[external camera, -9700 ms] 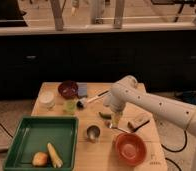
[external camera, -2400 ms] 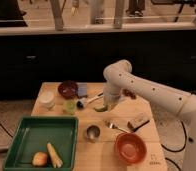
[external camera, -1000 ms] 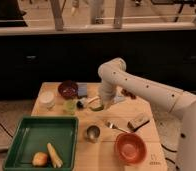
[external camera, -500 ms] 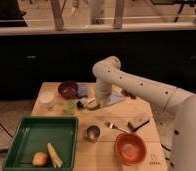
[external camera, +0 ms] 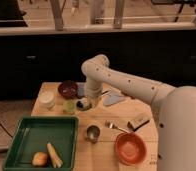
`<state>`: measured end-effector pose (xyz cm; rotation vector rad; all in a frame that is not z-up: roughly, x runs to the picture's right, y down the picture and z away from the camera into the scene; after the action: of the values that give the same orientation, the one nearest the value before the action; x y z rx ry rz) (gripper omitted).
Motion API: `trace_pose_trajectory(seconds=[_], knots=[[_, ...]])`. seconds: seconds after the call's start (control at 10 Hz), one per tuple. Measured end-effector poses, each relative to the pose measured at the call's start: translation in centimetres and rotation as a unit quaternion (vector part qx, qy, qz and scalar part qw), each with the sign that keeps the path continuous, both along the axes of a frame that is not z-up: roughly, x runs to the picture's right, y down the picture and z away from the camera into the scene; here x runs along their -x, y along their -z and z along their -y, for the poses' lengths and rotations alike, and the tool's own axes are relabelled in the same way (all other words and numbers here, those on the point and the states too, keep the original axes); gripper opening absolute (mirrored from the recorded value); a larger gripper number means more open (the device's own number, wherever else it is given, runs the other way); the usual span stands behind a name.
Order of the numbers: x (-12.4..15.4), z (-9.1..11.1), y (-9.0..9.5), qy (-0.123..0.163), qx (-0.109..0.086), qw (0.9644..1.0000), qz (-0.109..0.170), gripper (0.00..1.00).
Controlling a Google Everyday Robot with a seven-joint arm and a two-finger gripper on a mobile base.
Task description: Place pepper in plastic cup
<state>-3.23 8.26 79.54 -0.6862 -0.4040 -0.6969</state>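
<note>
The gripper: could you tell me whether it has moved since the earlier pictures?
Yes: the gripper has swung leftwards, from near the steel cup towards the plastic cup.

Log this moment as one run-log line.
gripper: low over table, just right of plastic cup | pepper: held in gripper | cup: upright, in front of maroon bowl | step: placing not confirmed

My wooden table (external camera: 98, 150), gripper (external camera: 83, 104) low at its centre.
On it I see green tray (external camera: 21, 150) lower left, orange bowl (external camera: 130, 148) lower right, steel cup (external camera: 92, 133), plastic cup (external camera: 69, 107).
</note>
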Motion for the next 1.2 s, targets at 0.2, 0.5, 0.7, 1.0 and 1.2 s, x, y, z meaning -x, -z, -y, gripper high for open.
trace_pose_trajectory(seconds=[0.2,0.5,0.7,1.0,1.2], knots=[[2.8,0.3,0.1,0.026,0.006,0.9994,0.025,0.05],[6.5,0.4,0.3,0.061,0.019,0.9961,0.060,0.05],[7.5,0.3,0.2,0.075,0.026,0.9941,0.073,0.05],[9.5,0.4,-0.1,0.100,0.036,0.9899,0.094,0.05],[10.5,0.6,-0.4,0.113,0.041,0.9872,0.105,0.05]])
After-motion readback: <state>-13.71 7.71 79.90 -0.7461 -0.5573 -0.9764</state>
